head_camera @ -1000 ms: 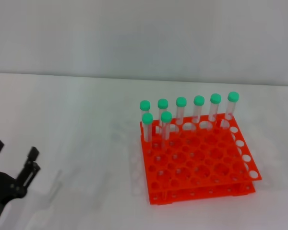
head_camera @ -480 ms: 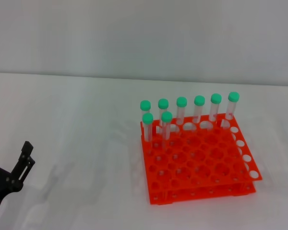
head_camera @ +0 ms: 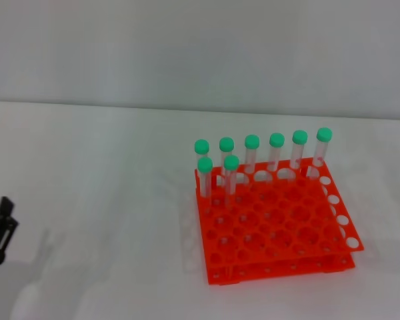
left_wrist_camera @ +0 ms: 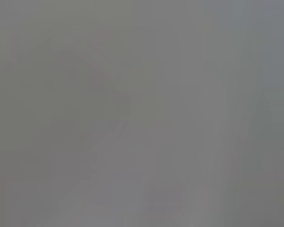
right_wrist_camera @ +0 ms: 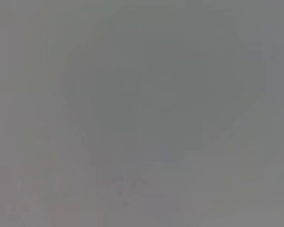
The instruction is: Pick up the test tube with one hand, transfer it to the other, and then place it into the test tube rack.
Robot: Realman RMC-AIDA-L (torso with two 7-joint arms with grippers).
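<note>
The orange-red test tube rack (head_camera: 280, 233) stands on the white table right of centre in the head view. Several clear test tubes with green caps stand upright in it: a row along its far edge (head_camera: 276, 152) and two more (head_camera: 231, 175) just in front at the far left corner. No tube lies loose on the table. Only one black finger of my left gripper (head_camera: 1, 230) shows, at the left edge of the head view, far from the rack and holding nothing. My right gripper is out of view. Both wrist views show only plain grey.
The white table (head_camera: 107, 200) runs from the left edge to the rack. A pale wall (head_camera: 187, 47) rises behind the table's far edge.
My open, empty left gripper has drawn back to the left and almost out of the head view. The rack and tubes have not moved.
</note>
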